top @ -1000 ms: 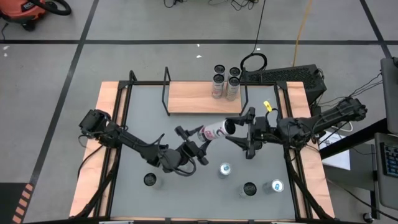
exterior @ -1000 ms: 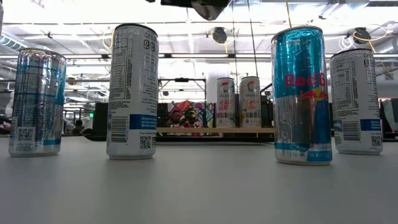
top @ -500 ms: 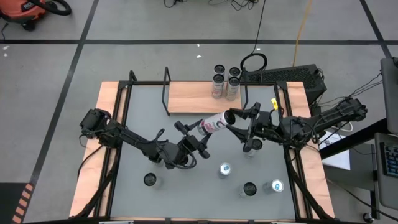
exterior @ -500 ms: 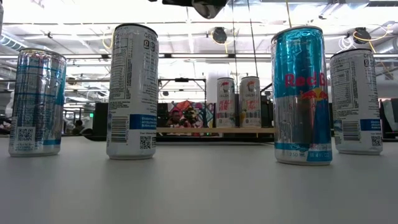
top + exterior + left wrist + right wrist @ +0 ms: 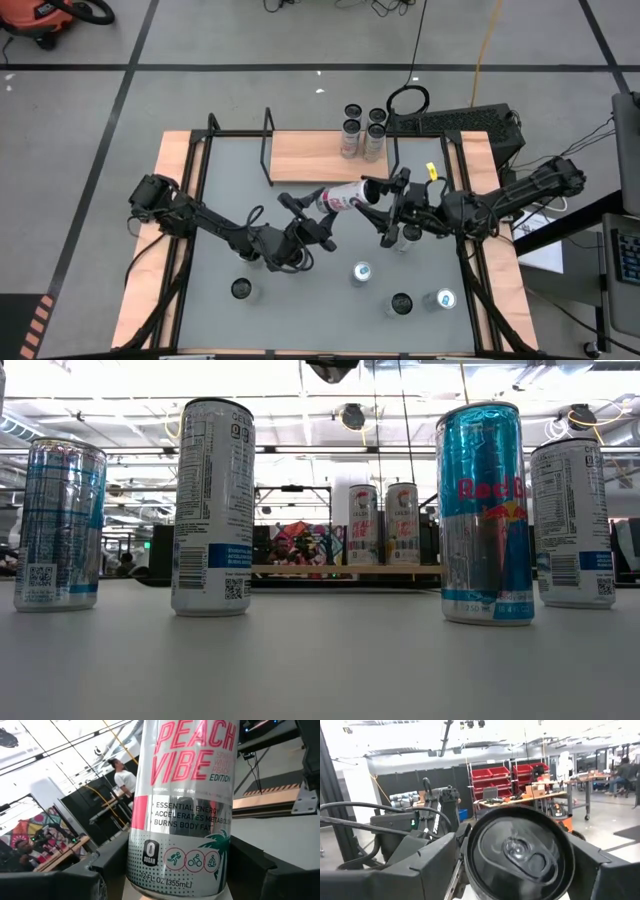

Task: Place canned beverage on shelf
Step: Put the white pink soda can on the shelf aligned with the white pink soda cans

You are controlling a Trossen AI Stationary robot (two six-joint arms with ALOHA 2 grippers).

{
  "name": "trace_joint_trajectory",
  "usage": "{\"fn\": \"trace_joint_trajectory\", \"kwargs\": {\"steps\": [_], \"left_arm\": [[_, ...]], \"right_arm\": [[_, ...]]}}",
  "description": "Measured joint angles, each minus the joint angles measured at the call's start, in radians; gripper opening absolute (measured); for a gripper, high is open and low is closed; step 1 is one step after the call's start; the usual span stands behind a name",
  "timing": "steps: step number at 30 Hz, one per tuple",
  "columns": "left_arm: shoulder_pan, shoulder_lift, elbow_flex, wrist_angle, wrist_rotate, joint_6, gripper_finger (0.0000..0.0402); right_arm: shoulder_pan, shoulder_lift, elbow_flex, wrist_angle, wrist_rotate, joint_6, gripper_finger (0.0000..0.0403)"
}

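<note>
Pink-lettered can (image 5: 345,198) hangs tilted above the table, between both arms: left pincer (image 5: 312,218) clasps its base, right pincer (image 5: 385,198) flanks its top. Four cans already crowd the shelf (image 5: 310,156); several more wait on the table (image 5: 220,190).

A workshop-style robotics lab: red parts bins (image 5: 492,774) on racks at twelve o'clock, workbenches (image 5: 530,797), taped concrete floor (image 5: 250,40), cables.

Red storage bins (image 5: 506,774) line metal racks in the workshop behind the table (image 5: 230,190), where a person (image 5: 122,777) stands; a black keyboard (image 5: 455,122) and a coiled cable (image 5: 408,100) lie beyond its far edge.
</note>
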Motion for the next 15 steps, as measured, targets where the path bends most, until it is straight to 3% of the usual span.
{"fn": "trace_joint_trajectory", "kwargs": {"steps": [15], "left_arm": [[-0.001, 0.000, 0.000, -0.004, -0.007, -0.010, 0.0253]], "right_arm": [[-0.015, 0.025, 0.000, 0.012, -0.001, -0.095, 0.0274]]}}
